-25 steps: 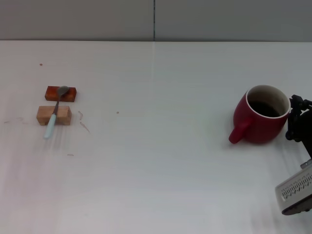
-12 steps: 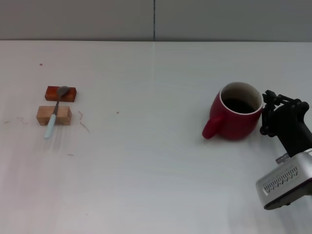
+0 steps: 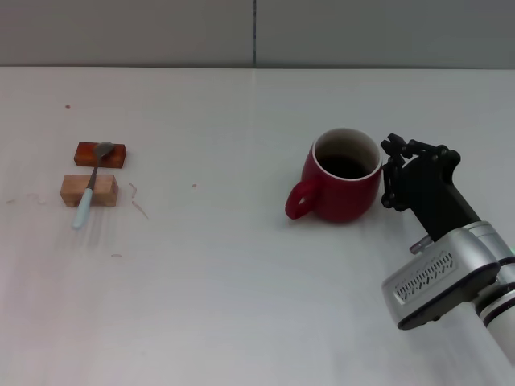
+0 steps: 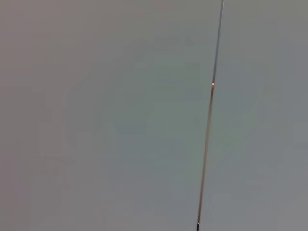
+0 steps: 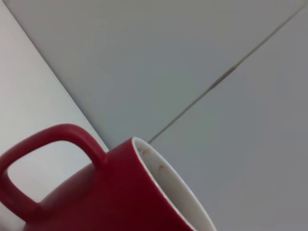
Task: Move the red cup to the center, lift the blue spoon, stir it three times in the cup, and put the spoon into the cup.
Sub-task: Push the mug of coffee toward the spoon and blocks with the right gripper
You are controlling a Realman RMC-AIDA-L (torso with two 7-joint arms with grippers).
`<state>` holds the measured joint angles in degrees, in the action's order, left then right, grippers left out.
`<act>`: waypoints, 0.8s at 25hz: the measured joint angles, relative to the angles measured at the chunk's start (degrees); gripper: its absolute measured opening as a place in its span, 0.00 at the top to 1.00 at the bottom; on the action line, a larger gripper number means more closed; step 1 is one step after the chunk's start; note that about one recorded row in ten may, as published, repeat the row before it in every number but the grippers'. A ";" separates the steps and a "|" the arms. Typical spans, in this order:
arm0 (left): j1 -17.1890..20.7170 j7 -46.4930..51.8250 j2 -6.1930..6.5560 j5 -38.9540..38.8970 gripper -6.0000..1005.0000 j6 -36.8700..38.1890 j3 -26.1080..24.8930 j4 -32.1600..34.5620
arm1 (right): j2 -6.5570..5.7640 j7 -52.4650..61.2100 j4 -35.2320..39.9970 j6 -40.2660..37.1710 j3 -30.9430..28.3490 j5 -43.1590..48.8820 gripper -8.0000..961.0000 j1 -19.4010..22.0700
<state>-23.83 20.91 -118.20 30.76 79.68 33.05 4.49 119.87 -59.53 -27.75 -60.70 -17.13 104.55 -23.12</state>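
Near the middle of the white surface (image 3: 241, 305) sits the round dark red cup with one loop handle (image 3: 338, 177). A second ago it was far out by the robot's right edge. Half a second ago it was partway over. Now it is close to the center, so it has slid a long way toward the robot's left. Its handle points toward the left side and its open top faces up.

Right beside the cup, on its right, is the black right gripper (image 3: 400, 173). Its fingers touch or nearly touch the cup's wall. They are nearly together, but I cannot tell if they hold the rim or only push the side. The right wrist view shows the cup very close, with its pale rim and handle.

I think the first step, moving the cup to the center, is almost done or just done.

Far over on the left, well apart from the cup, the small spoon with a light blue handle and grey metal bowl (image 3: 89, 186) lies across two little wooden blocks, one reddish (image 3: 100, 154) and one pale (image 3: 88, 190). It has not moved. Lifting it is likely the next job.

The left gripper is not seen; its wrist view shows only a plain grey wall.
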 joint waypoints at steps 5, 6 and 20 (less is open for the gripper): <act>0.17 0.00 -0.01 0.00 0.16 0.28 0.00 0.00 | 0.01 1.30 -1.62 1.53 0.00 -0.15 0.93 -1.26; 0.18 0.00 -0.01 0.00 0.16 0.39 0.00 0.00 | 0.01 2.21 -1.81 1.63 0.02 -0.15 0.93 -1.49; 0.28 0.00 -0.09 0.00 0.16 1.30 0.00 -0.02 | 0.01 11.68 -4.70 3.85 2.16 0.19 0.93 -4.20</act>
<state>-23.55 20.91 -118.29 30.76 80.98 33.05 4.48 119.88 -47.85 -32.45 -56.85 -14.97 104.74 -27.32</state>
